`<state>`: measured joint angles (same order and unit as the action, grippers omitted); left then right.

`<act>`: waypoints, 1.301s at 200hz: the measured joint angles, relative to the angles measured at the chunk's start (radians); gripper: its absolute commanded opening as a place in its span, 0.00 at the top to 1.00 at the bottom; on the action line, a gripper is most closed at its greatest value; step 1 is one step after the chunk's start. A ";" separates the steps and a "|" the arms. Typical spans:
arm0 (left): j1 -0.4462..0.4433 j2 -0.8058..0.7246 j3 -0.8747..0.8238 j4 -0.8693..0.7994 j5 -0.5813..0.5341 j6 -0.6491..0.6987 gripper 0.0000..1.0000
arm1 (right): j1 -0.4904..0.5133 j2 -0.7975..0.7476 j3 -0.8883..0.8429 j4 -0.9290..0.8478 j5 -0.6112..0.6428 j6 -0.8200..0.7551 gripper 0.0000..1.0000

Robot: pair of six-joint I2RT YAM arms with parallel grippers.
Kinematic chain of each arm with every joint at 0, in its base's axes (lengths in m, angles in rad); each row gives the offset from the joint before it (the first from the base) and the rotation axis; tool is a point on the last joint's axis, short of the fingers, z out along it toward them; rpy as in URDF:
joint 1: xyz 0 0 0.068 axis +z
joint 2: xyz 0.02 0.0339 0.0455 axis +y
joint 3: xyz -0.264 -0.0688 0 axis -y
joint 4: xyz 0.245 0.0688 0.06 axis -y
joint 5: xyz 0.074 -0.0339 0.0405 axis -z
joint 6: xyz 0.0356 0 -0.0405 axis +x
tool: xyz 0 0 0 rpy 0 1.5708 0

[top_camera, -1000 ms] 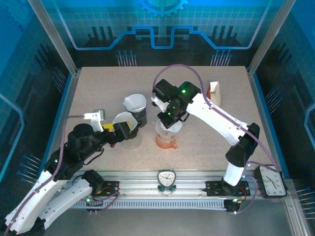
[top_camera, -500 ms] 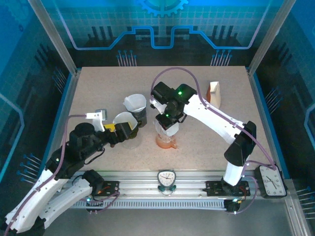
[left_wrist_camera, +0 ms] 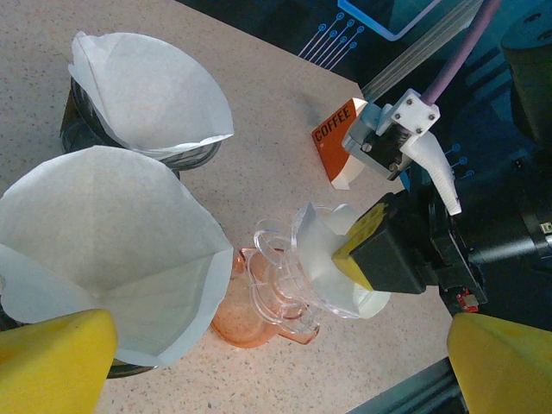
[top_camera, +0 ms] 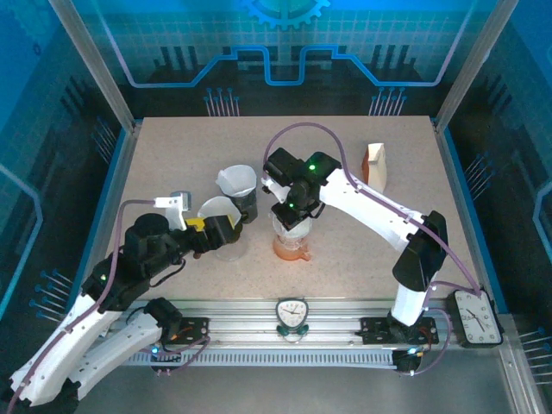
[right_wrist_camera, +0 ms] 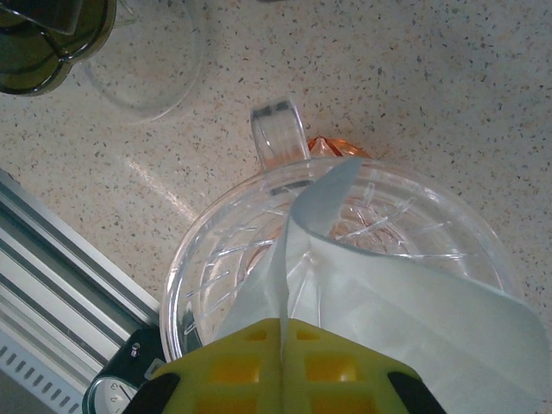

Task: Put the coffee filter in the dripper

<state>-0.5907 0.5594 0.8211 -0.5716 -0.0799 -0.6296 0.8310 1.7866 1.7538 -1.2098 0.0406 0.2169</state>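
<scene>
A clear ribbed dripper (right_wrist_camera: 216, 250) stands on an orange glass server (top_camera: 291, 250) near the table's middle. My right gripper (right_wrist_camera: 282, 332) is shut on the edge of a white paper coffee filter (right_wrist_camera: 405, 302). The filter hangs inside the dripper's bowl, folded and leaning to one side. From the left wrist view, the dripper (left_wrist_camera: 285, 285) holds the filter (left_wrist_camera: 323, 259), with the right gripper (left_wrist_camera: 379, 250) just above it. My left gripper (left_wrist_camera: 276, 371) is open and holds nothing, hovering left of the dripper beside another filter-lined cup; from above it (top_camera: 216, 231) sits low on the left.
Two other cups lined with white filters (left_wrist_camera: 147, 95) (left_wrist_camera: 112, 241) stand left of the dripper. An orange coffee box (top_camera: 375, 166) is at the back right. Small clocks (top_camera: 292, 312) (top_camera: 477, 317) sit on the front rail. A clear glass (right_wrist_camera: 147, 60) is left of the dripper.
The right gripper has edged slightly left and lower over the dripper with the filter. The left arm has barely shifted.
</scene>
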 measured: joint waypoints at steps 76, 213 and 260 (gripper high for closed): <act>0.000 0.017 0.001 0.000 0.019 -0.001 0.01 | 0.000 -0.011 -0.021 0.029 0.000 0.016 0.65; -0.033 0.286 0.194 -0.023 0.166 0.024 0.29 | -0.018 -0.349 -0.281 0.214 0.035 0.082 0.40; -0.175 0.451 0.314 -0.076 0.155 0.061 0.35 | -0.119 -0.386 -0.303 0.274 0.031 0.061 0.44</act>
<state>-0.7654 1.0107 1.1347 -0.6479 0.0750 -0.5690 0.7120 1.4010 1.4509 -0.9360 0.0715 0.2783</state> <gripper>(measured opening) 0.648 0.571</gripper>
